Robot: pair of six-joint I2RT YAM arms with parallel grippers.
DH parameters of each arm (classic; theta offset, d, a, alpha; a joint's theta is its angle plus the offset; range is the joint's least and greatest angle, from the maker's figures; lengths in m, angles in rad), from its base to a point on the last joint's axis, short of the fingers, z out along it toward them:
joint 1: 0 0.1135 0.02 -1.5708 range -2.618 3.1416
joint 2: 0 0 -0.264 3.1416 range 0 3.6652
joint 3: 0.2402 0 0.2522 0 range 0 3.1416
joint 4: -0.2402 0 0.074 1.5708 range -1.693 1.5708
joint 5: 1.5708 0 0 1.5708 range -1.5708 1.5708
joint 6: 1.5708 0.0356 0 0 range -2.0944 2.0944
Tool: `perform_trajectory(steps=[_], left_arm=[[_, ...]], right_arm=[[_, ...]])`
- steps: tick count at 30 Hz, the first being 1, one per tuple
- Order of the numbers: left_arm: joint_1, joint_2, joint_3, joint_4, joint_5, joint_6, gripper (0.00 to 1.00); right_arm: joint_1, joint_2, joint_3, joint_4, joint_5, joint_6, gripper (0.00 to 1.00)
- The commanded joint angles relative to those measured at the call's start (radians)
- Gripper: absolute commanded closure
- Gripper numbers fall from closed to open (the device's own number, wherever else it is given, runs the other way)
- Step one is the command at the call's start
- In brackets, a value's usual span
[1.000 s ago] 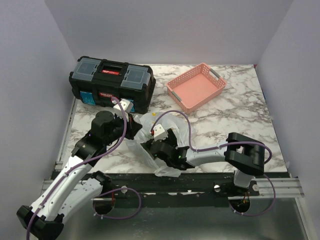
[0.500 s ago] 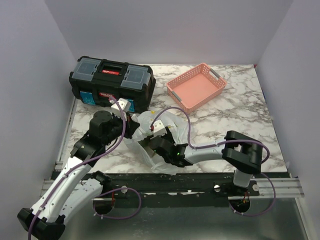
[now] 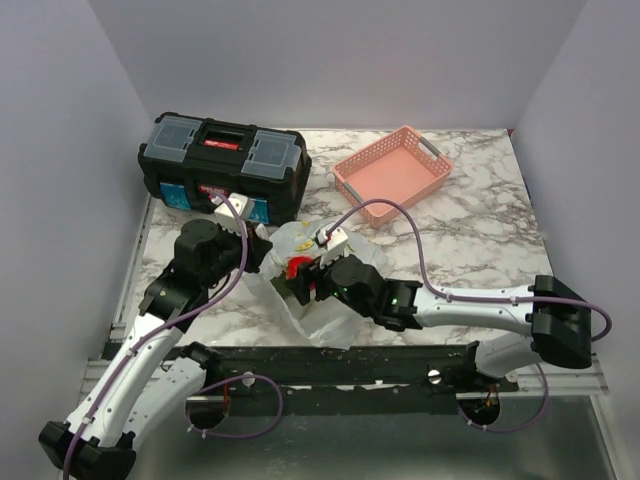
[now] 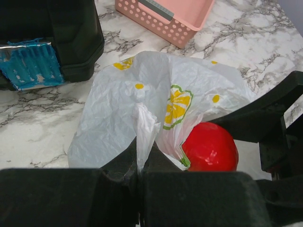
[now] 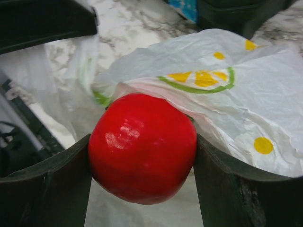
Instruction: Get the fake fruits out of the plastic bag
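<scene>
The white plastic bag (image 3: 300, 300) with yellow-green marks lies crumpled on the marble table between the arms; it also shows in the left wrist view (image 4: 142, 99) and the right wrist view (image 5: 236, 99). My left gripper (image 4: 139, 163) is shut on a bunched fold of the bag. My right gripper (image 5: 142, 165) is shut on the glossy red apple (image 5: 142, 146), held just outside the bag's mouth; the apple also shows in the top view (image 3: 299, 268) and the left wrist view (image 4: 210, 147). The grapes and the green melon are hidden.
A black toolbox (image 3: 222, 165) stands at the back left, close behind the bag. A pink slotted basket (image 3: 392, 172) sits at the back right. The table's front edge (image 3: 330, 350) runs just below the bag.
My right gripper has drawn back out of the bag with the red apple in it, and the right arm has stretched out to the right. The left gripper still holds the bag.
</scene>
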Motion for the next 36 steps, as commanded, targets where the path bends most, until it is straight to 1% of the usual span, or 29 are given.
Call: perform_trajectory(steps=[1,5,7,10,17,19,20,25,28,30,32,36], left_arm=[[0.02,0.005,0.012,-0.001,0.015,0.001,1.0],[0.045,0.007,0.015,-0.003,0.033,-0.004,1.0],[0.05,-0.001,0.011,-0.004,0.034,-0.004,1.0],[0.056,-0.016,0.01,-0.006,0.035,-0.004,1.0],[0.058,-0.006,0.016,-0.007,0.027,-0.001,1.0],[0.058,-0.008,0.018,-0.008,0.021,-0.001,1.0],[0.058,-0.008,0.017,-0.009,0.019,-0.001,1.0],[0.059,-0.016,0.016,-0.008,0.022,-0.001,1.0],[0.059,-0.025,0.016,-0.014,0.01,0.002,1.0],[0.058,-0.028,0.016,-0.019,0.002,0.004,1.0],[0.056,-0.033,0.018,-0.018,0.005,0.004,1.0],[0.053,-0.042,0.018,-0.022,-0.001,0.007,1.0]], right_arm=[[0.0,-0.029,-0.003,-0.037,-0.214,0.079,0.81],[0.0,-0.047,0.085,-0.096,-0.253,0.102,0.84],[0.0,-0.05,0.137,-0.148,-0.24,0.099,0.85],[0.0,-0.067,0.182,-0.203,-0.158,0.083,0.87],[-0.04,-0.145,0.207,-0.223,0.0,0.068,0.87],[-0.077,-0.162,0.205,-0.223,0.027,0.068,0.87],[-0.107,-0.169,0.206,-0.252,0.024,0.078,0.87],[-0.279,-0.189,0.191,-0.28,0.03,0.092,0.87],[-0.403,-0.128,0.205,-0.298,0.02,0.065,0.87],[-0.471,-0.048,0.257,-0.344,0.027,0.044,0.92],[-0.513,0.039,0.312,-0.383,0.064,0.017,0.96],[-0.57,0.205,0.419,-0.412,0.12,-0.052,0.96]])
